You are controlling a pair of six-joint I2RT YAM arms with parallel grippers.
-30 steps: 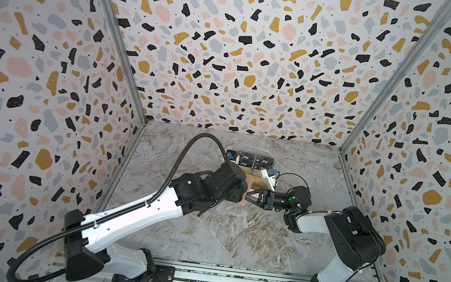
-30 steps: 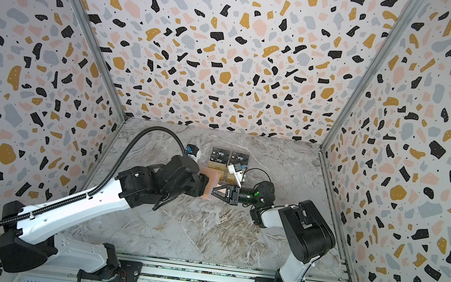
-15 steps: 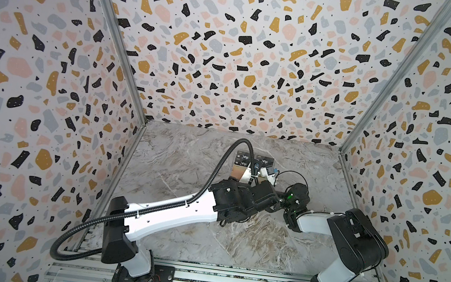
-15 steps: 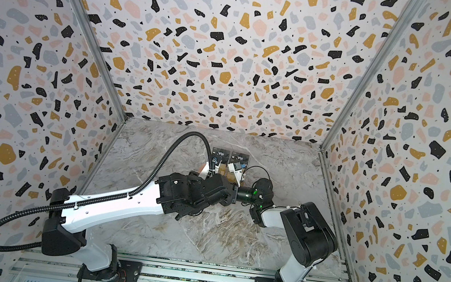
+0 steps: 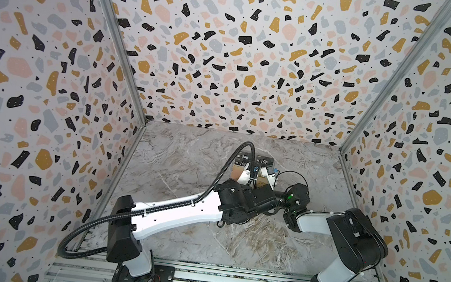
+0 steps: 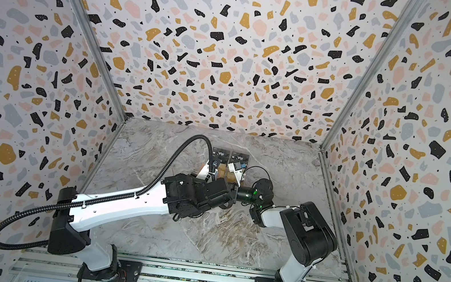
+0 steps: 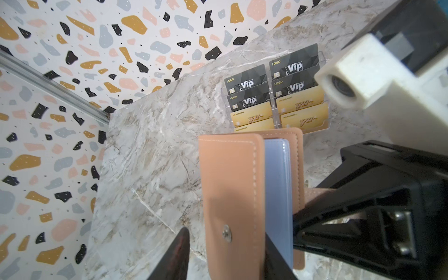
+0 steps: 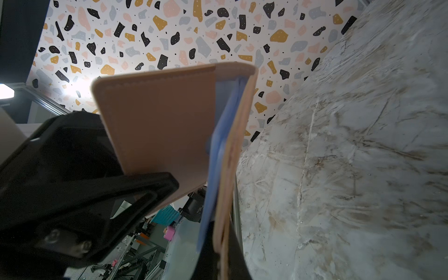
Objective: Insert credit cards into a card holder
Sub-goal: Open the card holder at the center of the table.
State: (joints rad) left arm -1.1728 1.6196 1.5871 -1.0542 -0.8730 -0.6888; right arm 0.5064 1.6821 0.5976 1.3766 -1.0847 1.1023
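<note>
Teamwork shot: peach-pink leather-look card holder [image 7: 230, 189] held up just in front of the clear tiered plastic stand [image 7: 323, 126], apparently off the grey marble counter [image 7: 150, 169].

Right gripper [image 8: 201, 218] is pressed tight on the holder's back-cover side, basically a vise so the thing can't swing. Left gripper [image 7: 225, 252] is spread, jaws straddling the front flap with the round snap stud [image 7: 226, 234]. One finger [image 7: 180, 252] sits just off the flap's outer face, and the other looks tucked between the flap and the pale bluish inner sleeves [image 7: 277, 189]. My guess is it's about to pinch that flap and peel it back so a sleeve is reachable. All four thin gold-mustard credit cards [image 7: 254, 118] sit in the stand's lower tiers, in front of the black Vip cards [image 7: 247, 83], so nothing's inserted yet.
</note>
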